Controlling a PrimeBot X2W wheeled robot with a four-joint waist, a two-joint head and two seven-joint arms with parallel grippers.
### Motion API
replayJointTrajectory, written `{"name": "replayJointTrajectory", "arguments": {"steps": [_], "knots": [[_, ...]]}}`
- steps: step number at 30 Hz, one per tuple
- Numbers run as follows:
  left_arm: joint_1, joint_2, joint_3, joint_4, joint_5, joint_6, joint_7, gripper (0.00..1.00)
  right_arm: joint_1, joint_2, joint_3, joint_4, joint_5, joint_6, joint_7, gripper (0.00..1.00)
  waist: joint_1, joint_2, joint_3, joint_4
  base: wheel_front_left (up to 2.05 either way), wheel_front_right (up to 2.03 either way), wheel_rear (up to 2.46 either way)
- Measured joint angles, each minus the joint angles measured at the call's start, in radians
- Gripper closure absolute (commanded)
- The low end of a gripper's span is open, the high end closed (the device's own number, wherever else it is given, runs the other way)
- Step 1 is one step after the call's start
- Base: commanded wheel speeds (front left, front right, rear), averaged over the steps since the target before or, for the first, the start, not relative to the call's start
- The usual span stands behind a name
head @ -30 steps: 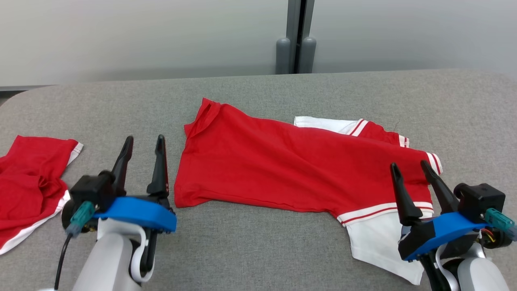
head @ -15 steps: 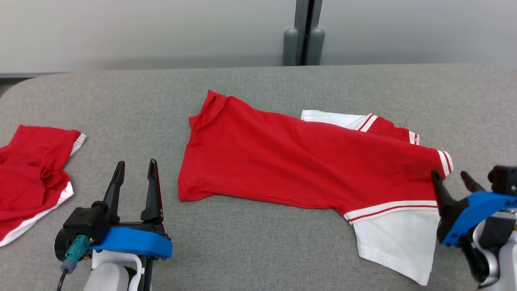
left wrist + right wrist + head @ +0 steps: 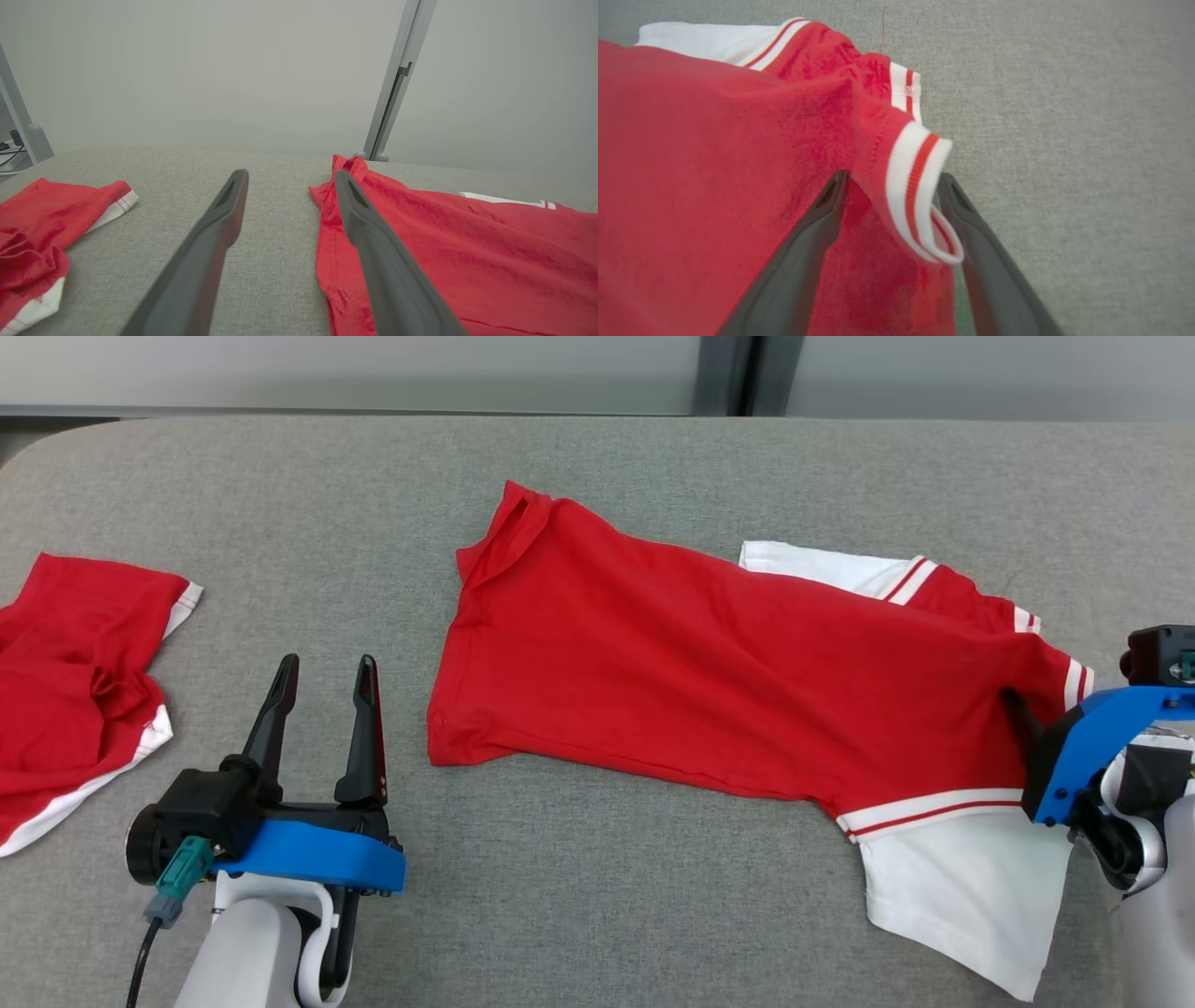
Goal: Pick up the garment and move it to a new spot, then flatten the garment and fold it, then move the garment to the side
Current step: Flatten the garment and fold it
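We see the red shirt (image 3: 709, 681) lying spread across the middle of the grey surface (image 3: 597, 915), its striped sleeve cuff (image 3: 915, 186) on our right. Our right fingers (image 3: 893, 176) stand wide apart, straddling that cuff without pinching it. Our left fingers (image 3: 329, 661) are wide apart too, empty, just beside the shirt's left edge. A second red garment (image 3: 75, 653) lies far left.

- My left pincer (image 3: 328, 665) sits low on the left, fingers pointing forward, jaws spread wide with nothing between them.
- Its pale forearm (image 3: 247, 952) rises from the bottom edge.
- My right pincer (image 3: 893, 176) is far right, angled downward, jaws parted. From the head camera its fingers are mostly hidden, so I can't confirm contact.
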Motion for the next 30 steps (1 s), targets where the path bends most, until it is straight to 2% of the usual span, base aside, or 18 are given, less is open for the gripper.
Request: {"name": "replayJointTrajectory", "arguments": {"steps": [1, 2, 4, 9, 15, 18, 19, 20, 24, 27, 30], "knots": [[-0.002, -0.001, -0.002, 0.001, 0.000, -0.001, 0.000, 0.00, -0.006, -0.005, 0.007, 0.012, 0.017, 0.000, 0.012, 0.40, 0.0000, 0.0000, 0.003, 0.005, 0.00, 0.00, 0.00], [-0.004, -0.001, -0.002, 0.002, 0.001, -0.002, 0.000, 0.00, -0.010, -0.010, 0.023, 0.016, 0.025, 0.000, 0.011, 1.00, 0.0000, 0.0000, 0.005, 0.008, 0.00, 0.00, 0.00], [-0.004, -0.003, -0.002, 0.003, 0.001, -0.002, 0.000, 0.00, -0.017, -0.024, 0.043, 0.017, 0.033, 0.000, -0.003, 1.00, 0.0000, 0.0000, 0.008, 0.015, 0.00, 0.00, 0.00], [-0.008, -0.011, 0.000, 0.003, 0.001, -0.006, 0.000, 0.00, -0.088, -0.052, 0.051, 0.009, 0.038, 0.000, -0.122, 1.00, 0.0000, 0.0000, 0.010, 0.031, 0.00, 0.00, 0.00], [-0.024, -0.019, 0.002, 0.007, 0.008, -0.009, 0.000, 0.00, -0.229, -0.060, 0.067, 0.070, 0.002, 0.000, -0.245, 1.00, 0.0000, 0.0000, 0.016, 0.066, 0.00, 0.00, 0.00], [-0.029, -0.022, 0.007, 0.007, 0.010, -0.009, 0.000, 0.00, -0.274, -0.059, 0.077, 0.122, -0.006, 0.000, -0.272, 1.00, 0.0000, -0.0001, 0.020, 0.076, 0.00, 0.00, 0.00], [-0.029, -0.023, 0.009, 0.008, 0.012, -0.009, 0.000, 0.00, -0.284, -0.058, 0.078, 0.146, -0.006, 0.000, -0.272, 0.58, 0.0000, 0.0000, 0.020, 0.079, 0.00, 0.00, 0.00], [-0.030, -0.025, 0.010, 0.009, 0.013, -0.009, 0.000, 0.00, -0.290, -0.058, 0.077, 0.172, -0.005, 0.000, -0.271, 0.00, 0.0000, 0.0000, 0.020, 0.080, 0.00, 0.00, 0.00], [-0.031, -0.035, 0.013, 0.013, 0.017, -0.007, 0.000, 0.00, -0.293, -0.052, 0.083, 0.221, -0.005, 0.000, -0.290, 0.00, 0.0000, 0.0000, 0.006, 0.080, 0.00, 0.00, 0.00], [-0.030, -0.038, 0.019, 0.017, 0.019, -0.006, 0.000, 0.00, -0.269, -0.051, 0.060, 0.216, 0.000, 0.000, -0.359, 0.00, 0.0000, 0.0000, -0.012, 0.071, 0.00, 0.00, 0.00], [-0.018, -0.036, 0.030, 0.024, 0.024, -0.005, 0.000, 0.00, -0.206, -0.022, 0.021, 0.174, 0.000, 0.000, -0.449, 0.00, -0.0001, 0.0000, -0.035, 0.053, 0.00, 0.00, 0.00]]}}
